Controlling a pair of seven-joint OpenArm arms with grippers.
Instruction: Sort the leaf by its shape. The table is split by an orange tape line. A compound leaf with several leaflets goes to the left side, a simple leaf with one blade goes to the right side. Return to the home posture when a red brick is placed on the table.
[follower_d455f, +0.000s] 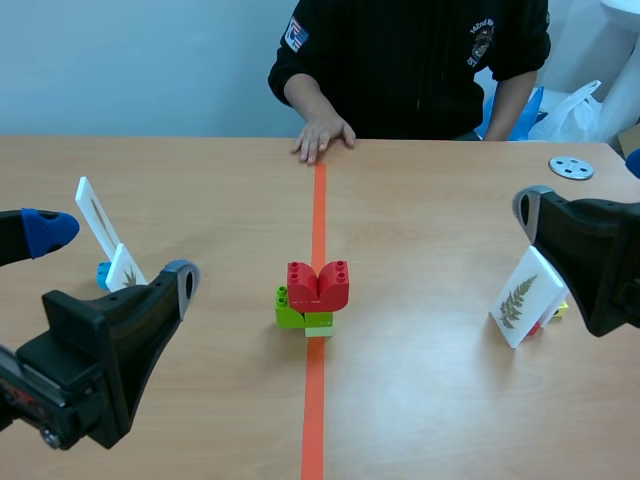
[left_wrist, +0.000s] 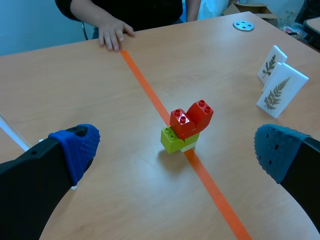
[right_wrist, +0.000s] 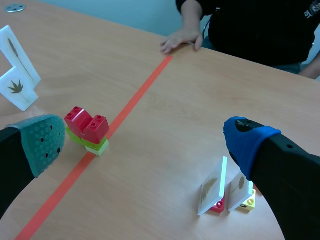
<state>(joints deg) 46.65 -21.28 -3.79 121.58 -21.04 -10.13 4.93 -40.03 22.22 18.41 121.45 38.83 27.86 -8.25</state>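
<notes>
A red brick (follower_d455f: 318, 283) sits on green bricks (follower_d455f: 300, 315) on the orange tape line (follower_d455f: 316, 420) at mid-table. Left of the line stand two white leaf cards: a tall one with a slim leaf (follower_d455f: 95, 215) and a small one (follower_d455f: 125, 268) with a fingered leaf (right_wrist: 15, 87). Right of the line stand two fern cards (left_wrist: 281, 90) (left_wrist: 272, 63); only one (follower_d455f: 520, 297) shows in the scene view. My left gripper (follower_d455f: 115, 255) is open near the left cards. My right gripper (follower_d455f: 585, 185) hangs open above the fern card. Neither holds anything.
A person sits across the table, one hand (follower_d455f: 322, 135) flat on the far end of the tape line. A small metal disc (follower_d455f: 571, 167) lies at the far right. Small coloured bricks (right_wrist: 245, 202) prop up the cards.
</notes>
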